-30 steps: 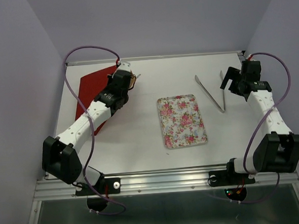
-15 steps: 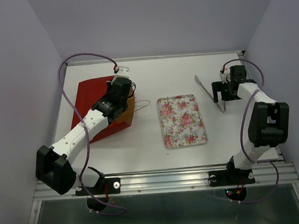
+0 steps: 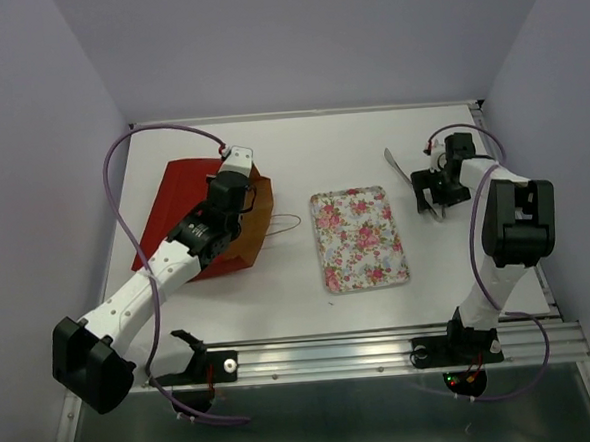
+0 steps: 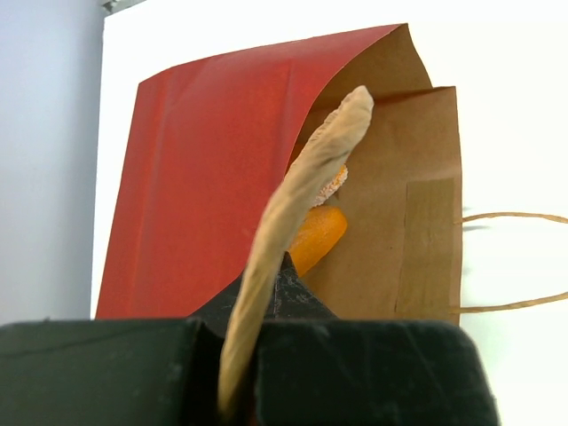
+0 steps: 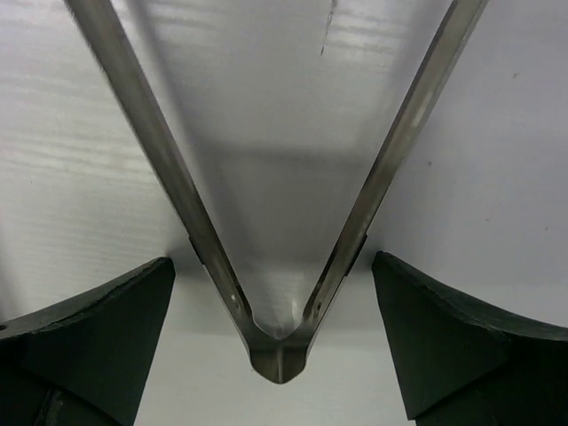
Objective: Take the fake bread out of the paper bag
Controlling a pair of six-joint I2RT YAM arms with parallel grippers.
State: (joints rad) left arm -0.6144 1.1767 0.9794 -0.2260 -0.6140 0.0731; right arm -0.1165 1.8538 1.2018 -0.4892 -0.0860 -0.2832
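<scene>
Barely visible bread (image 4: pixel 315 238) in paper bag (image 4: pixel 204 177); L fingers (image 4: pixel 355 373) pinch handle (image 4: pixel 302 186), R fingers (image 5: pixel 89 337) wide astride tongs (image 5: pixel 280 355).

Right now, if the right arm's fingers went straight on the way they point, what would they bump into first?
The metal tongs: their joined end lies between the right gripper's open fingers, with the white table right beneath. How near they are is hard to judge from here.

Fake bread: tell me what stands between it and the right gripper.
The fake bread lies inside the paper bag; the left gripper pinches its handle, holding the mouth open. The floral tray lies flat between bag and right gripper, which straddles the tongs, open. Nothing visible blocks the mouth.
</scene>
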